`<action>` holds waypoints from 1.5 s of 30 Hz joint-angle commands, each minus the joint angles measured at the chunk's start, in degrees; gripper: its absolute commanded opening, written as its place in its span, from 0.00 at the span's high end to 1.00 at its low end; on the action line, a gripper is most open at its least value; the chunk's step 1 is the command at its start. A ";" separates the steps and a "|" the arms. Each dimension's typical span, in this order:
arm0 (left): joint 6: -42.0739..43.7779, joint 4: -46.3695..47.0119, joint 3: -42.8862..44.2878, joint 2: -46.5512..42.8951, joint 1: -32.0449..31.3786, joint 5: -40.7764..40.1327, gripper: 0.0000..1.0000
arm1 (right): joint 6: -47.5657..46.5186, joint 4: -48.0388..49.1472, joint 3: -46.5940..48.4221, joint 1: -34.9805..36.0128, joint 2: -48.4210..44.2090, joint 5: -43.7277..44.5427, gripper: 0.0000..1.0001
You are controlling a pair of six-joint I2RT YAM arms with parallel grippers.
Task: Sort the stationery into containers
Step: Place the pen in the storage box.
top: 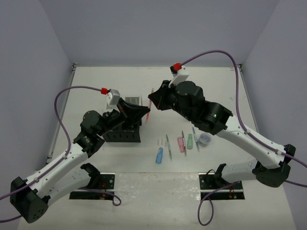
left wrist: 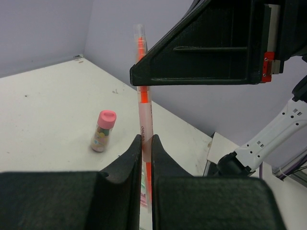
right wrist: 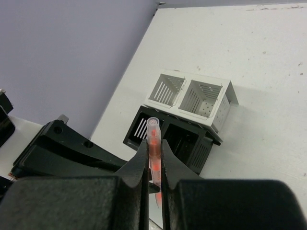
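Observation:
An orange pen [top: 150, 113] hangs above the table between both arms, near upright. My left gripper [top: 143, 113] is shut on the orange pen [left wrist: 143, 96] low down, its fingertips [left wrist: 135, 143] pinching the clear barrel. My right gripper [top: 153, 101] is shut on the same pen [right wrist: 154, 130] near its top end. The containers [right wrist: 225, 103], two white mesh compartments joined to two black ones [top: 122, 136], stand just below and left of the pen. A pink-capped bottle [left wrist: 103, 130] stands on the table in the left wrist view.
More stationery lies in a row in front of the right arm: a blue capsule [top: 159, 155], a grey pen [top: 168, 143], a pink pen [top: 181, 144], a green pen [top: 190, 140], a blue pen [top: 195, 139] and a round tub [top: 205, 139]. Purple cables loop over both arms.

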 commanded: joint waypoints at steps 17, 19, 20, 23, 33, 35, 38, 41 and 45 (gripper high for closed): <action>6.47 -9.87 10.96 6.56 -1.17 1.42 0.64 | -7.19 -8.81 14.39 10.60 9.25 17.30 1.00; 7.09 -11.69 11.51 6.41 -1.19 1.00 0.58 | -8.10 -9.72 14.95 10.76 10.16 19.07 1.00; 7.35 -13.26 11.78 6.33 -1.12 0.83 0.53 | -8.38 -9.98 14.93 10.76 10.25 19.86 1.00; 8.41 -15.56 12.92 6.42 -1.19 0.65 0.33 | -10.24 -9.85 13.87 10.76 9.87 22.38 1.00; 8.74 -16.89 13.86 7.83 -1.19 0.49 0.55 | -11.77 -7.33 10.38 11.02 7.52 22.87 1.00; 8.28 -16.38 14.11 8.33 -1.14 1.35 0.73 | -11.99 -7.27 10.38 11.02 7.72 22.91 1.00; 8.32 -16.28 14.41 8.70 -1.16 1.55 0.93 | -12.12 -7.07 10.26 11.02 7.93 21.68 1.00; 8.53 -16.28 14.59 8.79 -1.19 0.41 1.00 | -11.83 -5.69 9.62 11.02 7.41 20.20 0.99; 8.62 -16.78 14.74 8.96 -1.17 -6.84 1.00 | -12.82 -3.83 8.02 11.00 5.58 17.25 0.24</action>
